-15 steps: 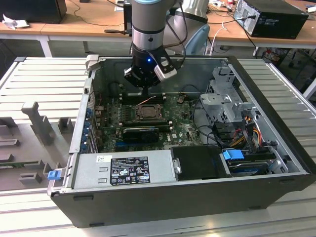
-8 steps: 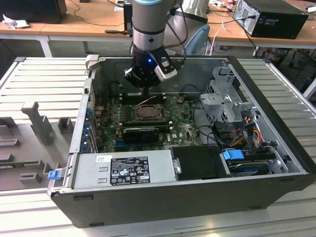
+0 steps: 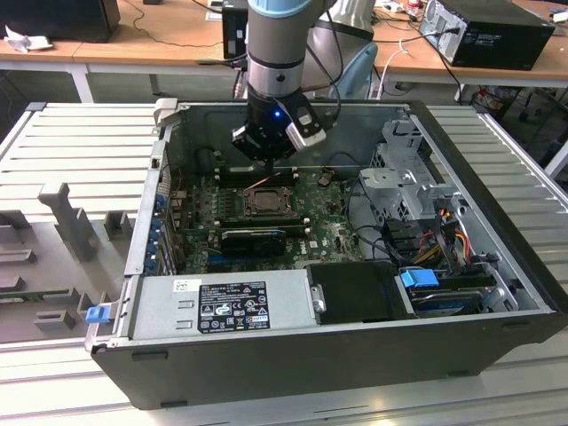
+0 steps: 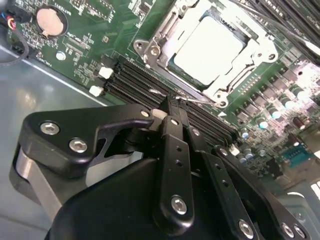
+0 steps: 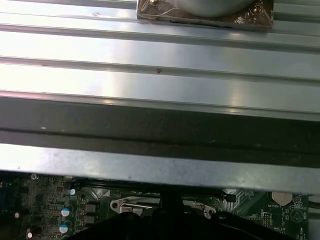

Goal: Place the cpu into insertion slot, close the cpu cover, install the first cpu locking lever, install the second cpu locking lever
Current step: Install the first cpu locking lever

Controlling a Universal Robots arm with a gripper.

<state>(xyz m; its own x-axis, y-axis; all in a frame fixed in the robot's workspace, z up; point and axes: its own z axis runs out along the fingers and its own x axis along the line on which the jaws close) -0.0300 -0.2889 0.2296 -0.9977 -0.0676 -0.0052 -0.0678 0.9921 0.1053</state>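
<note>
Green motherboard (image 4: 90,55) under shut, empty claw (image 4: 172,107); cpu (image 4: 212,47) flat, face-up, in socket.

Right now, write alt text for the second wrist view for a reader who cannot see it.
The cpu sits in the insertion slot with the metal cpu cover lying around it, on a green motherboard. The black claw hangs in the foreground, its tips together above the long black memory slots beside the socket. A round coin battery sits further along the board.

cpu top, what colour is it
Pale silvery white, seen best in the second wrist view, where the cpu sits in the slot.
</note>
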